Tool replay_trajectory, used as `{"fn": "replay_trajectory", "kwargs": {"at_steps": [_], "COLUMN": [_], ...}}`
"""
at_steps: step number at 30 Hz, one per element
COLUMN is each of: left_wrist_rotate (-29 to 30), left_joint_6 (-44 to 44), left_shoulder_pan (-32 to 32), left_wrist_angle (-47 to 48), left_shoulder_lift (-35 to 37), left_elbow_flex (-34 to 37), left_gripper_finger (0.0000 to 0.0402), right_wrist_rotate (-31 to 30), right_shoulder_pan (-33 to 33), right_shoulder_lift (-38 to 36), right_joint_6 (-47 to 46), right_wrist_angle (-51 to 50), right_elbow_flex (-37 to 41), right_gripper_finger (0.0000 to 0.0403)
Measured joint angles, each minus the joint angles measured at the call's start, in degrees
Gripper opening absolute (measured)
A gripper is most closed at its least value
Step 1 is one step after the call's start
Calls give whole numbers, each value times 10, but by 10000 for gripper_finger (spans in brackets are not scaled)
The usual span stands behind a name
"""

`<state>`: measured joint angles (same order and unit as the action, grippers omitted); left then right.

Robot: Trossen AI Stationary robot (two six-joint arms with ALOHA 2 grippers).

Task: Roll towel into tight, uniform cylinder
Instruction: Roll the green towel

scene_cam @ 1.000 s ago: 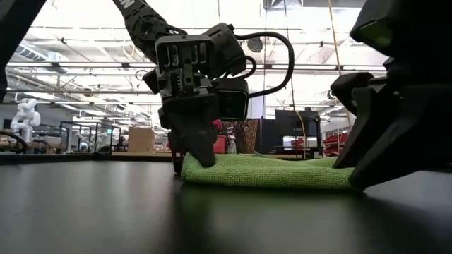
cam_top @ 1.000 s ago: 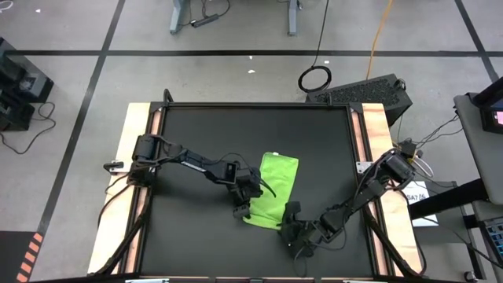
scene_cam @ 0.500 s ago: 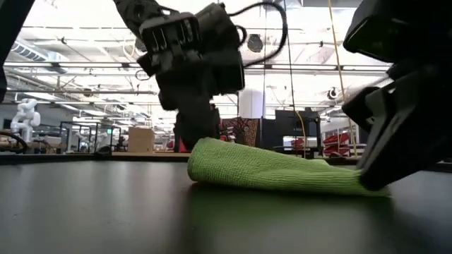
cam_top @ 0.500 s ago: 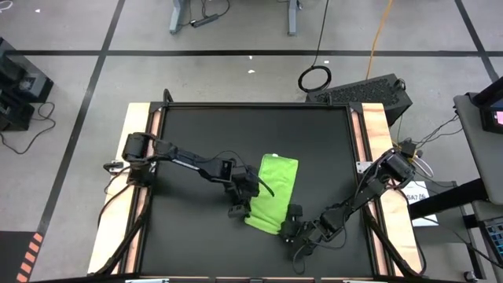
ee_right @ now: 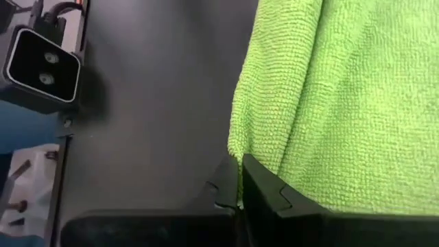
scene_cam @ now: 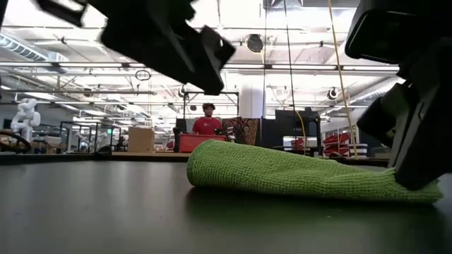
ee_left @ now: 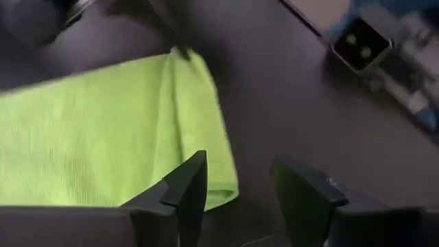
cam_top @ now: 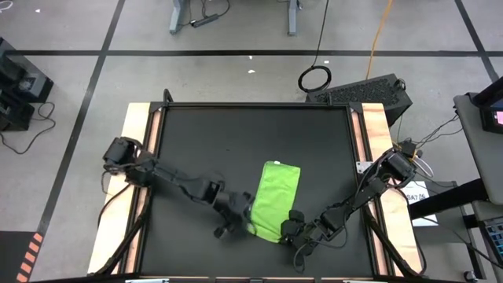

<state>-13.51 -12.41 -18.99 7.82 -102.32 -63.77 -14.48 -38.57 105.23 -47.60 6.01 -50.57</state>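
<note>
Lime-green towel (cam_top: 274, 200) lies folded on the desk's black mat (cam_top: 204, 141). Right gripper (cam_top: 289, 229) pinches its near corner; left gripper (cam_top: 233, 222), jaws spread, hangs beside it. Low view alone shows a distant person (scene_cam: 207, 121)

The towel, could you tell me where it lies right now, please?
In the high view the towel lies right of centre on the black mat, its near end between the left tool and right tool.

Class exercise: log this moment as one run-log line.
towel: near edge turned over in a loose roll | left tool: open, above towel edge | right tool: shut on towel corner
</note>
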Motion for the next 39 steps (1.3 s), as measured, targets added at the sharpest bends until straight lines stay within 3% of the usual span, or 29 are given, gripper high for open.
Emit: {"fn": "replay_trajectory", "kwargs": {"at_steps": [5,11,19,23,30,39], "left_wrist_rotate": [77,72,73,78,106,75], "left_joint_6": [-65,-80,-80,-80,-88,-55], "left_shoulder_pan": [-39,-39,-39,-39,-33,-12], "left_wrist_angle": [-15,-65,-63,-44,-45,-66], "left_shoulder_lift": [-11,-41,-74,-80,-85,-98], "left_elbow_flex": [0,-1,-1,0,19,19], "left_gripper_finger": [166,171,262,277,220,87], "right_wrist_rotate": [27,58,72,72,71,71], "right_shoulder_pan": [9,24,37,38,38,38], "right_shoulder_lift": [0,0,0,0,0,0], "right_joint_6": [-10,1,3,3,0,1], "right_wrist_angle": [3,7,8,11,12,20], "right_elbow_flex": [0,0,0,0,0,0], "right_gripper_finger": [0,0,0,0,0,0]}}
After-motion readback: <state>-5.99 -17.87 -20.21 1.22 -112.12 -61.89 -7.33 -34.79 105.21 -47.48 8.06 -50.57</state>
